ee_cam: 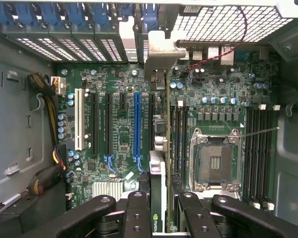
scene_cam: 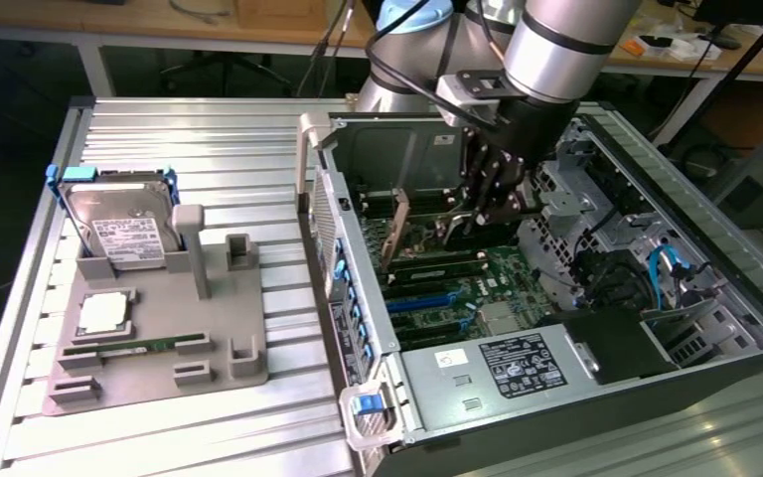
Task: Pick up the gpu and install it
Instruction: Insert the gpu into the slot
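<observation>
My gripper (scene_cam: pixel 485 211) reaches down into the open computer case (scene_cam: pixel 699 248) and is shut on the gpu (scene_cam: pixel 408 231). The card stands on edge over the motherboard (scene_cam: pixel 488 283), its silvery end bracket toward the case's rear wall. In the wrist view the gpu (ee_cam: pixel 158 171) shows edge-on between the black fingers (ee_cam: pixel 138 208), with my gripper (ee_cam: pixel 163 206) closed around it. Its bracket (ee_cam: pixel 161 57) stands clear of the rear slot openings. The card sits just beside the long blue slot (ee_cam: pixel 137 124), over the neighbouring black slot; whether it is seated I cannot tell.
On the exterior view's left a grey fixture (scene_cam: pixel 223 338) carries a silver hard drive with blue rails (scene_cam: pixel 116 229), a processor chip (scene_cam: pixel 100 312) and a narrow green memory stick (scene_cam: pixel 136 347). Inside the case are the bare processor socket (ee_cam: pixel 213 161), cables (ee_cam: pixel 42 84) and a power supply (scene_cam: pixel 515 363).
</observation>
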`<state>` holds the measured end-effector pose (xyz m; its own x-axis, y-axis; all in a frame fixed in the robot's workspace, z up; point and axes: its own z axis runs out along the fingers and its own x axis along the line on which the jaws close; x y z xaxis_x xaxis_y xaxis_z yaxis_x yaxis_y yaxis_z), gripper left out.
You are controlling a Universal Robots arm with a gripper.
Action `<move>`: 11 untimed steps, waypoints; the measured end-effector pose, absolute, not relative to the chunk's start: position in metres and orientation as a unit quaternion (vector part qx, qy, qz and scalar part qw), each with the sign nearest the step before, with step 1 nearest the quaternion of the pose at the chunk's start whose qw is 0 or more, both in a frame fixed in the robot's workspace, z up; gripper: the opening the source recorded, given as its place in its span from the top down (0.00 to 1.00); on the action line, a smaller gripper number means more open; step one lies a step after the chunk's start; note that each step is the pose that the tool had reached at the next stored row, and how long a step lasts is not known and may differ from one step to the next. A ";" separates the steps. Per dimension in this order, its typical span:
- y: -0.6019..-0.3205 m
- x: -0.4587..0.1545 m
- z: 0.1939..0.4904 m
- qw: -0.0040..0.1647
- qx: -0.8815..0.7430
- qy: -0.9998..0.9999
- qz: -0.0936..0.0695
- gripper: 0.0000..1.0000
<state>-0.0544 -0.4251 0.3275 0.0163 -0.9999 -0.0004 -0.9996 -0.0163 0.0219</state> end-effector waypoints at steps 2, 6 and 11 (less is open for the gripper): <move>-0.425 -0.054 0.327 0.008 0.713 -0.701 -0.008 0.73; -0.425 -0.054 0.324 0.008 0.713 -0.701 -0.008 0.73; -0.425 -0.054 0.320 0.008 0.713 -0.701 -0.008 0.73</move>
